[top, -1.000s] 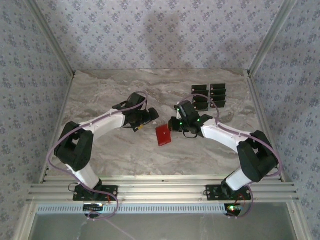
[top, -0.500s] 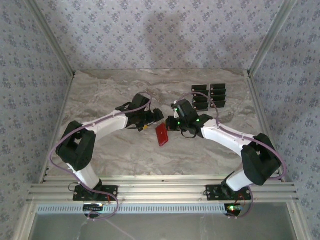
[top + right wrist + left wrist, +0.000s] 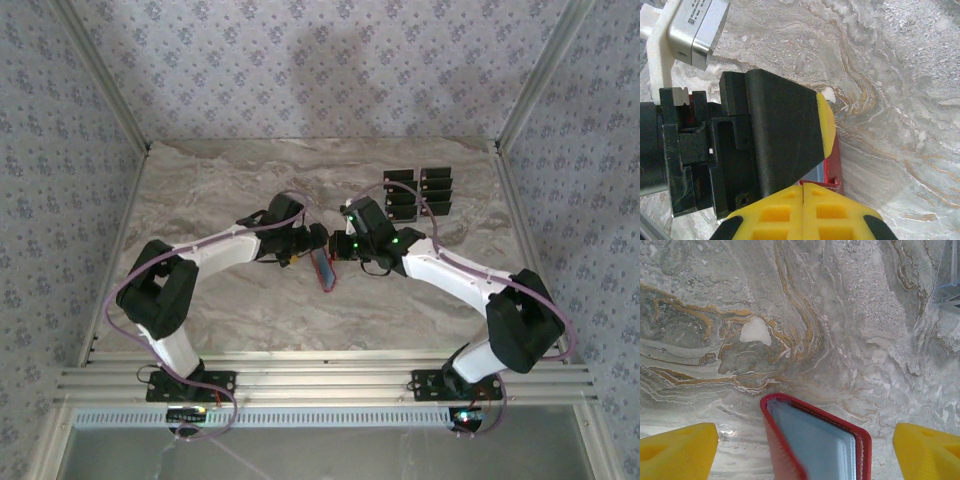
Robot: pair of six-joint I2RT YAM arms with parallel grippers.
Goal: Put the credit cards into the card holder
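And the card holder (image 3: 323,266) is up! A second ago it was already held up, tilted and red, between the two arms, and now it stands on edge, cracked open, grey pocket showing. That's the break the task needs: the pockets are finally reachable, though no card is in yet. The left arm has closed in too, its nose now right at the wallet.

Left gripper (image 3: 802,449): spread wide, released, gripping nothing. From its wrist camera the yellow fingertips (image 3: 677,447) sit far out on either side and the open wallet rises straight between them, touching neither.

Right gripper (image 3: 803,192): clenched, pads meeting in a tight seam, and the red edge runs in under its tips, so I judge it's pinching one flap and propping the wallet upright.

The credit cards (image 3: 418,192) sit in their black rows well beyond the right gripper, untouched
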